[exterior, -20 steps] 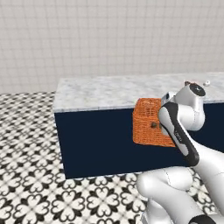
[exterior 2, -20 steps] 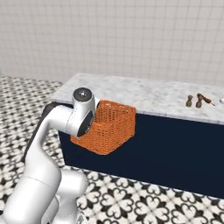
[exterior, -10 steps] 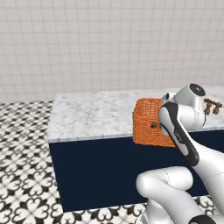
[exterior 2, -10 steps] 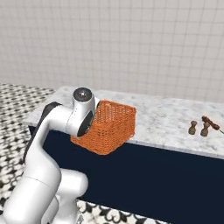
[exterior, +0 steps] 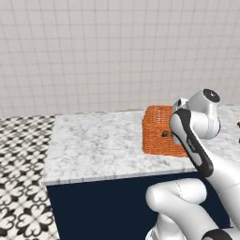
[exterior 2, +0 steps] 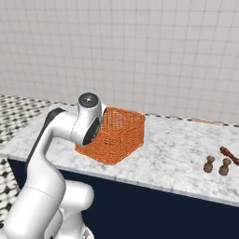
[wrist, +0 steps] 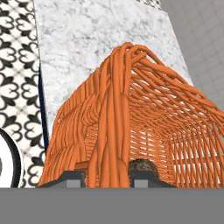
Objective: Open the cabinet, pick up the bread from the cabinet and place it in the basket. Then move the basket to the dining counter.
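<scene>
You see the gripper (wrist: 106, 175) closed on the near wall of the basket (exterior: 158, 129), right of centre in the left base view, above the dining counter (exterior: 93, 145). The bread (wrist: 142, 166) lies inside the basket, at bottom centre of the hand view.
</scene>
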